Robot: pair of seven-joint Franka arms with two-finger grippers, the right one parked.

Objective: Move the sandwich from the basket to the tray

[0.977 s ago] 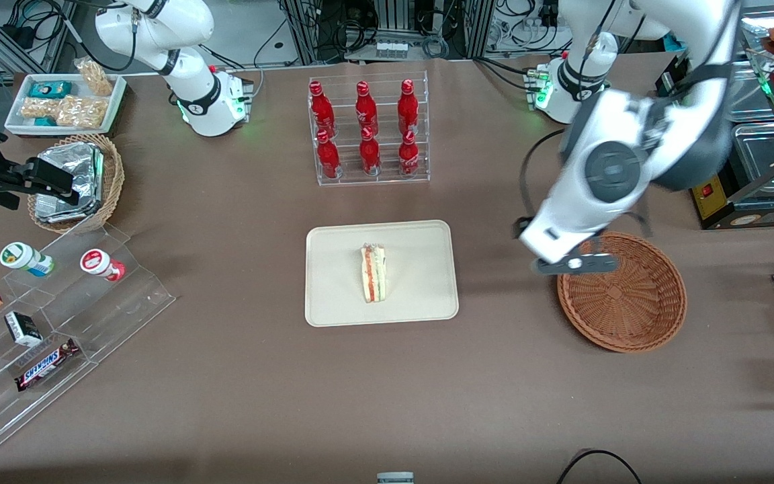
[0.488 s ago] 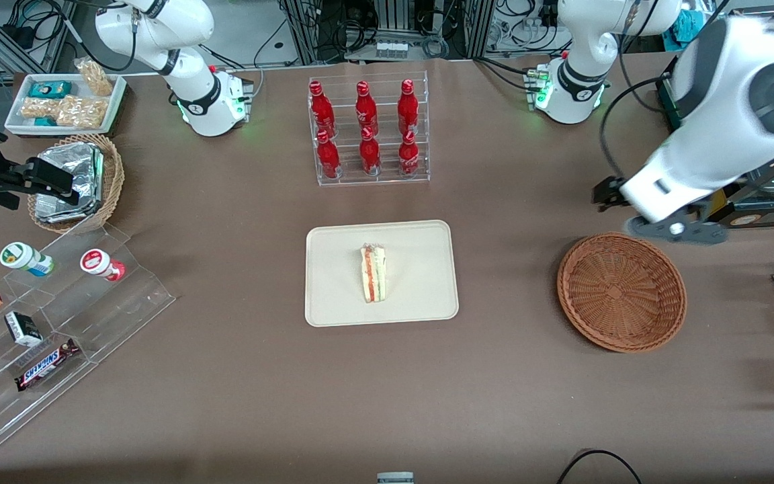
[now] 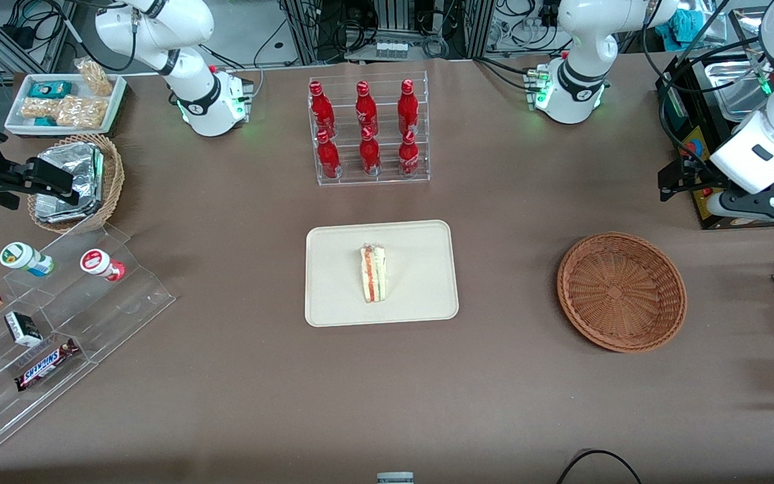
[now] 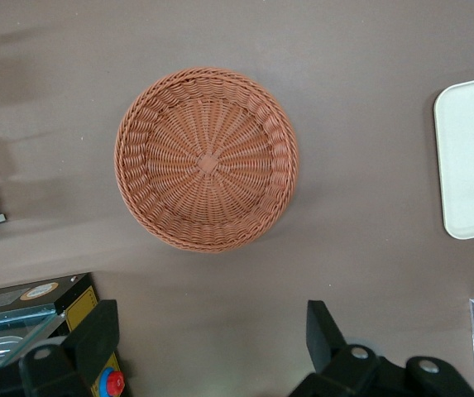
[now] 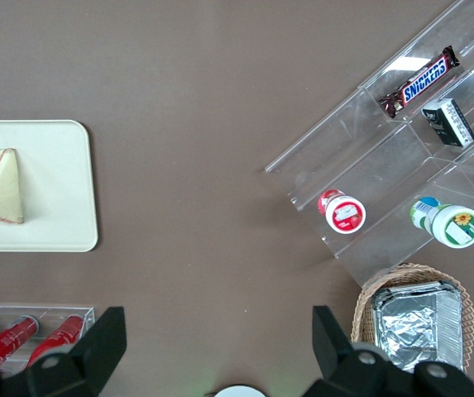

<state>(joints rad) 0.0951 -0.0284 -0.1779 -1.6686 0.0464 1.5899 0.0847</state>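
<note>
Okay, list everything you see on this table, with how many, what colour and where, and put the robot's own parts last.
Triangular white-bread sandwich: one, red and green filling, lying on the tray.
Flat cream rectangular tray: one, at the table's middle.
Shallow reddish-brown wicker basket: one, nothing in it, toward the working arm's end.
Red bottles: six, in a clear rack, farther from the front camera than the tray.
Tan wicker basket: one, holding silver foil packs, toward the parked arm's end.
White tray of snack bags: one, beside the tan basket.
Clear stepped stand: one, with cups, boxes and a Snickers bar.
End effector: one, black fingers open, raised above the table near the reddish-brown basket, holding nothing.
</note>
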